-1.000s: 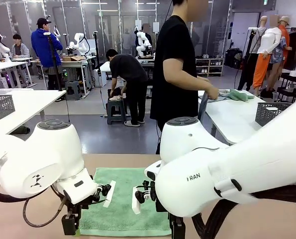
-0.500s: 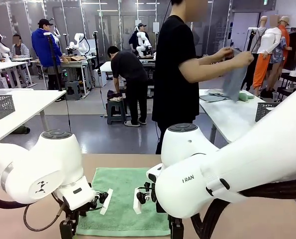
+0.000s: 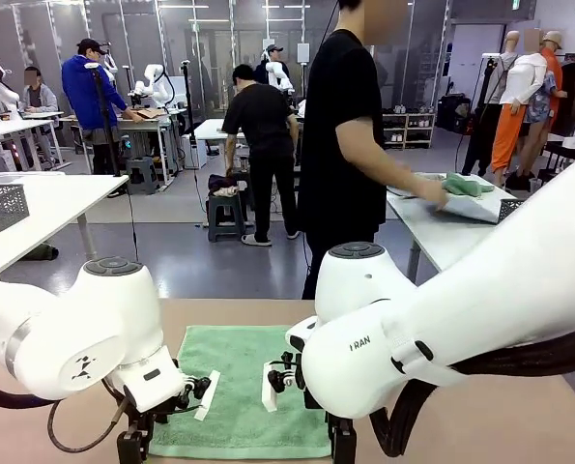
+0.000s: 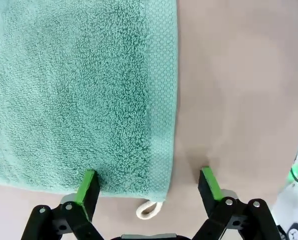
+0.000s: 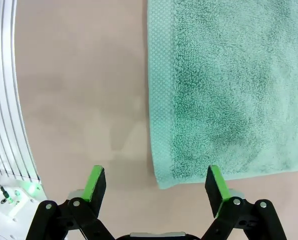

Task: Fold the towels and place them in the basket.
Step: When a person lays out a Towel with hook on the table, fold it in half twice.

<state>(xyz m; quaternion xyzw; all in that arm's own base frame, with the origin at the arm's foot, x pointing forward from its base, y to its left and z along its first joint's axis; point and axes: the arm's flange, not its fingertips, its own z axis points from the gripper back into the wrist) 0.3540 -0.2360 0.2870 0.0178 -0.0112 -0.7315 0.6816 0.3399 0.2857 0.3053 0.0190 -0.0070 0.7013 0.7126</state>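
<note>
Both open, left tool [image 4: 147, 176] and right tool [image 5: 155, 174] straddle towel [image 4: 78, 90] corners; a shallow close may catch only hem and slip.

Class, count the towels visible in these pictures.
At least 3: one mint towel flat on the near table, one green towel bunched on the far table, one grey-blue towel the person is handling there; others may be hidden.

Probably a lab: rows of worktables [image 3: 45, 201].

The front camera sits high at the robot's edge of the table [image 3: 219, 311], facing across it toward the person [image 3: 340, 135]. Both wrist cameras look straight down, close above opposite near corners of the mint green towel [image 3: 239, 377], which all three views share.
</note>
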